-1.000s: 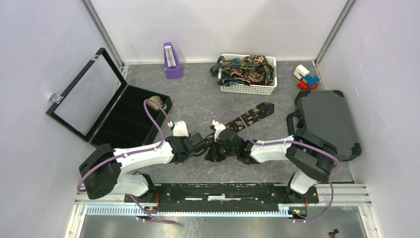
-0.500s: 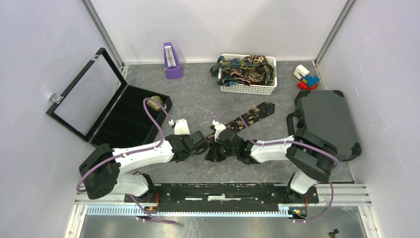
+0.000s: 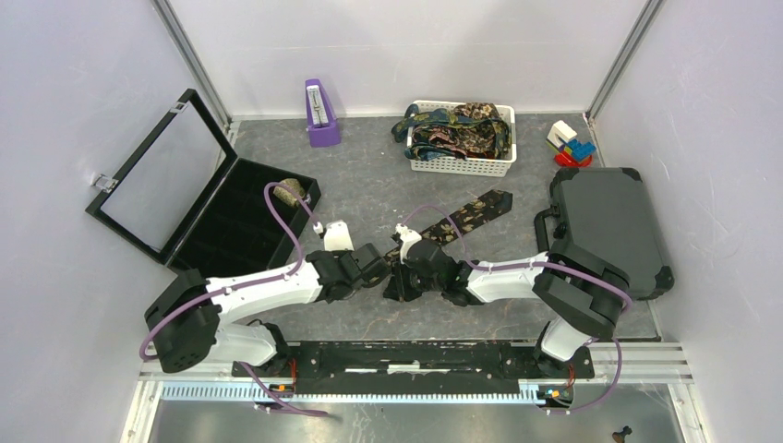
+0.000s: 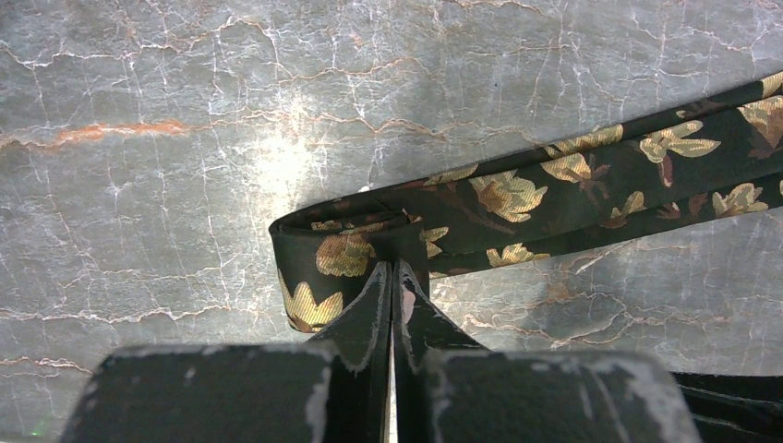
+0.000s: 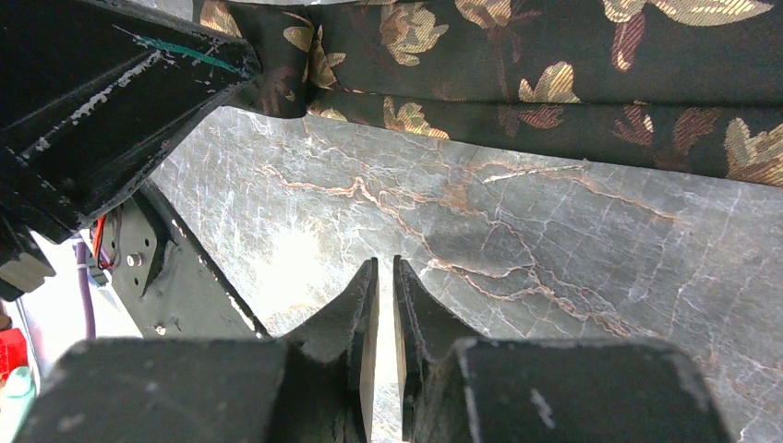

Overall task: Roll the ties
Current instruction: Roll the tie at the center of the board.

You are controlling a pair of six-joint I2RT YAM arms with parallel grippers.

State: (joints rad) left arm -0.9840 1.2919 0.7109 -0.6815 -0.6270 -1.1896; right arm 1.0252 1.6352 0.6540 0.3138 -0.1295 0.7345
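Left gripper (image 4: 392, 277): jaws pressed together on the folded end of a dark tie (image 4: 572, 185) with gold flowers. The fold made a small loop lying on the desk (image 4: 185, 185), pinched at its near edge.

Right gripper (image 5: 380, 272): all but closed, only a thin slit between the fingers, nothing in it. It hung over bare desk just beside the tie and opposite the left gripper, not touching the fabric.

From the pinched fold the tie ran flat and diagonally away toward the far right, ending in its wide pointed tip.

Farther off: an open black box (image 3: 231, 231) at the left with one rolled tie (image 3: 291, 191) in a far compartment, and a closed black case (image 3: 609, 221) at the right. At the back, a white basket (image 3: 462, 168) held more ties (image 3: 457, 129) in a loose heap.

Judgement: the first turn of the roll was being formed, with nearly the whole length unrolled. The next move probably calls for turning the pinched fold over onto the flat length. The right gripper would need to steady the strip so the coil stays tight and straight.
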